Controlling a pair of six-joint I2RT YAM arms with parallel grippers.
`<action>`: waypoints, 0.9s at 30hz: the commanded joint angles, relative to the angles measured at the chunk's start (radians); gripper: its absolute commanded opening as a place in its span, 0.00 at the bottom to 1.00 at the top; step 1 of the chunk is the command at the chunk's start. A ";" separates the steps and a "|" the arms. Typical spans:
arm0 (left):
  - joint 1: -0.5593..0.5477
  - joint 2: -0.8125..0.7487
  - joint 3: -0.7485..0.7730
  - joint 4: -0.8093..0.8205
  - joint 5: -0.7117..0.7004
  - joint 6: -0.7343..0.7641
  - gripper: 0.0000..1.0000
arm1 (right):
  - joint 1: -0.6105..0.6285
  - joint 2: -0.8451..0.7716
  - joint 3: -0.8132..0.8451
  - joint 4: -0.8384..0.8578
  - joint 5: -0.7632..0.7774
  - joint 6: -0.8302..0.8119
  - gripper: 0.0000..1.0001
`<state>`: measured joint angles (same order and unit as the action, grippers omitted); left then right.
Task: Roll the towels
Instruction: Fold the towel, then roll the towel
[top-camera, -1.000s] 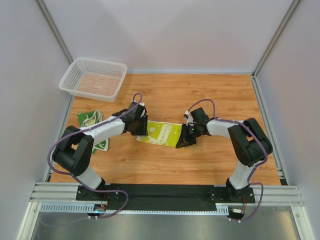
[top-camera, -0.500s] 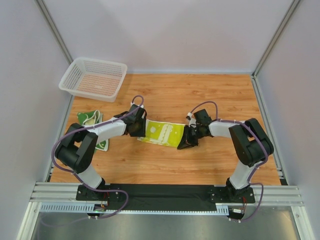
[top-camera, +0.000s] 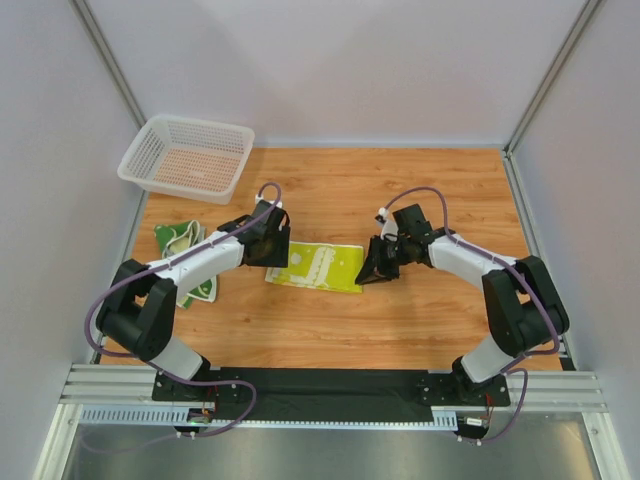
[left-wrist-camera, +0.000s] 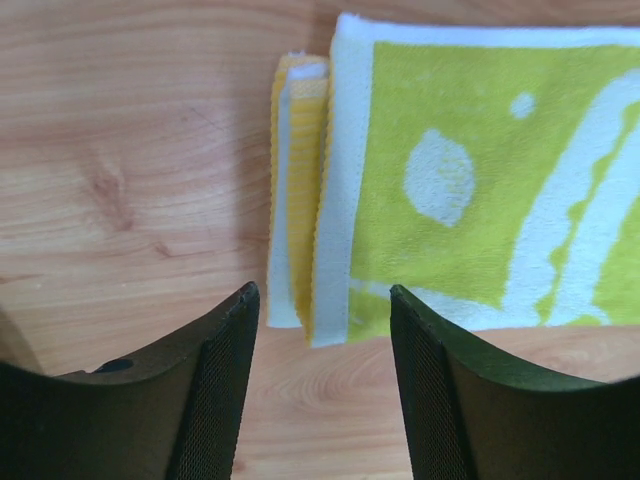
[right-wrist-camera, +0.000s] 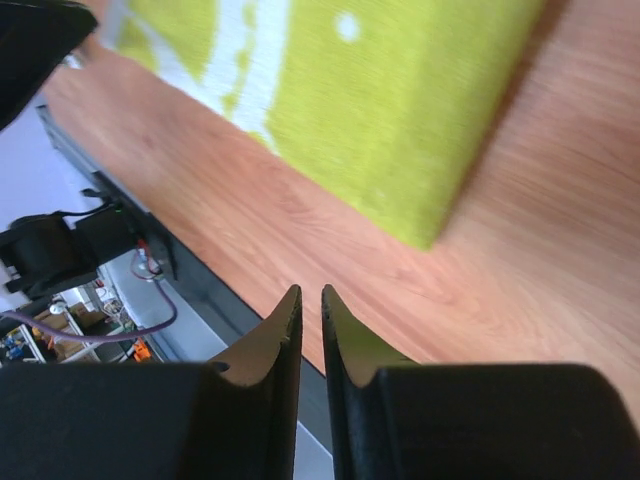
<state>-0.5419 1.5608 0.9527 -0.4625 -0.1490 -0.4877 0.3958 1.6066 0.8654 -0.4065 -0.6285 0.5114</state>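
Since a second ago my right fingers (top-camera: 377, 268) have drawn back from the right end of the yellow-green towel (top-camera: 318, 265). They now stand almost closed, with nothing between them, just beside its corner. My left fingers (top-camera: 270, 250) have opened wider and hang over the folded left end without gripping it. The towel lies flat in the middle of the wooden surface (top-camera: 420, 190). Other patterned towels (top-camera: 178, 238) lie near the left edge, on my side of the white basket (top-camera: 185, 155).
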 joint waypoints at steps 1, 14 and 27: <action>-0.007 -0.079 0.092 -0.071 -0.020 0.026 0.62 | -0.003 -0.050 0.079 0.034 -0.109 0.024 0.15; -0.032 -0.082 0.032 -0.006 0.087 -0.038 0.43 | -0.015 0.283 0.337 0.109 -0.180 0.062 0.11; 0.046 0.031 -0.127 0.150 0.141 -0.038 0.43 | -0.077 0.501 0.273 0.271 -0.218 0.101 0.05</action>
<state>-0.5259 1.5631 0.8440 -0.3817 -0.0162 -0.5297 0.3229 2.0842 1.1667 -0.2089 -0.8421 0.5995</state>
